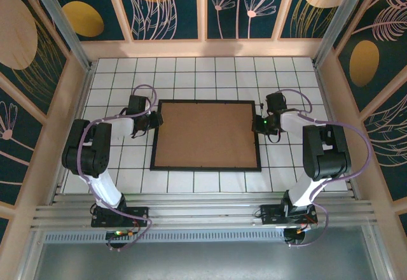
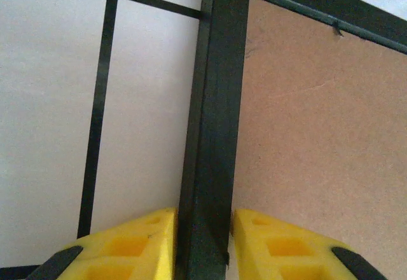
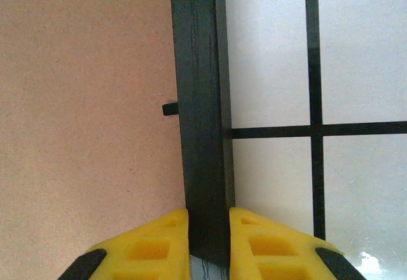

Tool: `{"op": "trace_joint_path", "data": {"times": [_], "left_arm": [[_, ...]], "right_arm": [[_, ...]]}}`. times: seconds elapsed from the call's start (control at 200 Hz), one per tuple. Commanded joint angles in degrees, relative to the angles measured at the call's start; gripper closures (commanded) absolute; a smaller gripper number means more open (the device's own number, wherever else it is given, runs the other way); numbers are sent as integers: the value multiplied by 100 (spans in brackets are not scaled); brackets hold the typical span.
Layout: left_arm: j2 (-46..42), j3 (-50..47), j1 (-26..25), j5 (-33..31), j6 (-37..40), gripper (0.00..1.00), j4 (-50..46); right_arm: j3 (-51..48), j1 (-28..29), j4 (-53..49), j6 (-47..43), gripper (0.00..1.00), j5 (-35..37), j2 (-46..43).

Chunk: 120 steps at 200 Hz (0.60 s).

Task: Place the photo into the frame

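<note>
The black frame (image 1: 205,167) lies flat in the middle of the tiled table, and the brown backing board (image 1: 206,133) fills its opening. The photo is hidden. My left gripper (image 1: 156,119) is at the frame's left side near the far corner, and in the left wrist view its yellow fingers (image 2: 137,242) are shut on the black bar (image 2: 213,133). My right gripper (image 1: 259,123) is at the frame's right side. In the right wrist view that gripper (image 3: 208,242) clamps the black bar (image 3: 202,102) between both pads.
The white tiled table (image 1: 191,76) is enclosed by wooden walls (image 1: 76,102) on the left, right and far sides. A small black retaining tab (image 3: 169,109) sticks out from the frame over the backing board (image 3: 82,102). Open tiles lie behind and in front of the frame.
</note>
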Motion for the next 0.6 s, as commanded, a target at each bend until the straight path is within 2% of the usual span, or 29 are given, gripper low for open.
{"op": "trace_joint_path", "data": {"times": [0.0,0.195,0.36,0.595], "left_arm": [[17,-124,5,209,84,69,-41],[-294,-175,3,-298,-23,71,38],[-589,-200,2,-619,-113,65,100],[-480,-236,2,-528,-81,70,60]], "right_arm": [[95,39,85,-52,81,170,85],[97,31,76,-55,82,161,100],[89,37,71,-58,82,161,96],[84,46,71,-56,82,161,73]]}}
